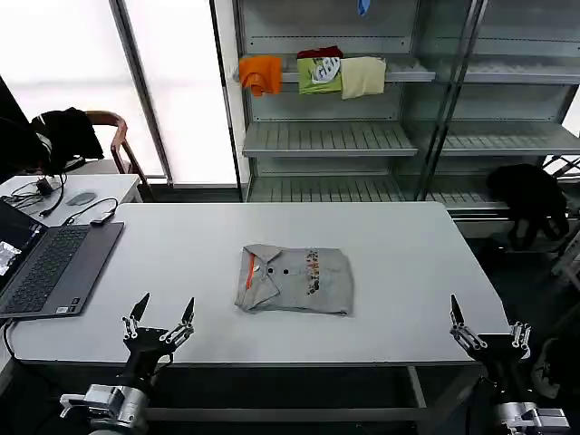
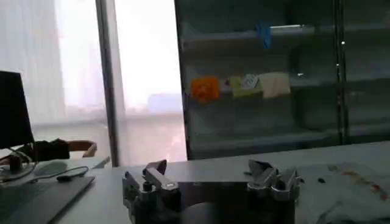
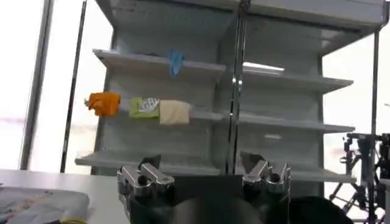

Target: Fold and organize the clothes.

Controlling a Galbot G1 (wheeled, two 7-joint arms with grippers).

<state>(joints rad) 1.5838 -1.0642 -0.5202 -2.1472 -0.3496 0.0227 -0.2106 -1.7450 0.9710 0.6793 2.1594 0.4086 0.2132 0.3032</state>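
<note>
White table holds folded shirt centrally, bare margins all around.

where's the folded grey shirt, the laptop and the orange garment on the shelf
folded grey shirt (image 1: 294, 281), head view, middle of the folded front, beside the chest print
laptop (image 1: 47, 265), head view, on its keyboard
orange garment (image 1: 261, 72), head view, centre of the fabric hanging over the shelf edge

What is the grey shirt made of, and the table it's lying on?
The grey shirt looks like soft knit cloth: it lies folded with rounded, creased edges. The table looks like smooth, matte white board, maybe laminate; its top is flat and even.
</note>
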